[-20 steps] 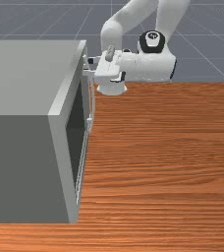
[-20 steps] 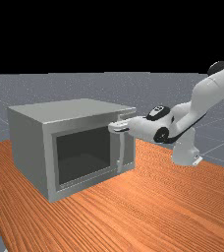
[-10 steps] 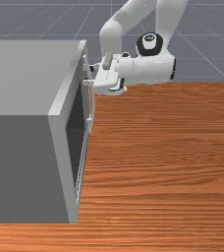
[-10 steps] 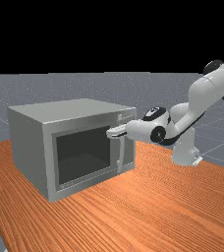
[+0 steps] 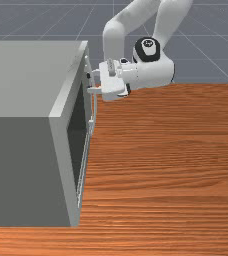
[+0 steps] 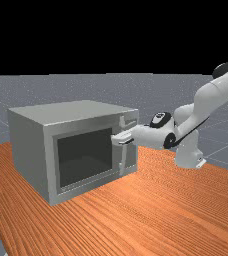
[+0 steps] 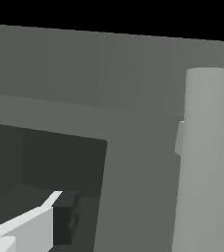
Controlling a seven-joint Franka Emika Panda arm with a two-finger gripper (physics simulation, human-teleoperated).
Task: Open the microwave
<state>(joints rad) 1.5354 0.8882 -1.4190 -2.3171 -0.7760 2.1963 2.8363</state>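
In the front view my gripper (image 5: 90, 82) stands at the microwave's door, its two fingers apart. The grey microwave (image 5: 21, 82) has its door shut. A pale upright handle bar (image 6: 123, 159) runs down the door in the far view, with my hand across its upper half. In the wrist view my gripper (image 7: 112, 216) has one finger in sight, in front of the dark window (image 7: 60, 162); the other is hidden. The thick handle (image 7: 207, 162) stands off to the side of that finger. I cannot tell whether the bar is between the fingers.
Orange-brown wooden table (image 5: 171, 165) extends in front of the door. The microwave's top front edge (image 5: 68, 82) lies close beside my hand. My arm's base (image 6: 188, 155) stands at the far view's right.
My hand has moved lower along the handle and toward the front view's bottom, and has turned a little. The microwave and its door have not moved.
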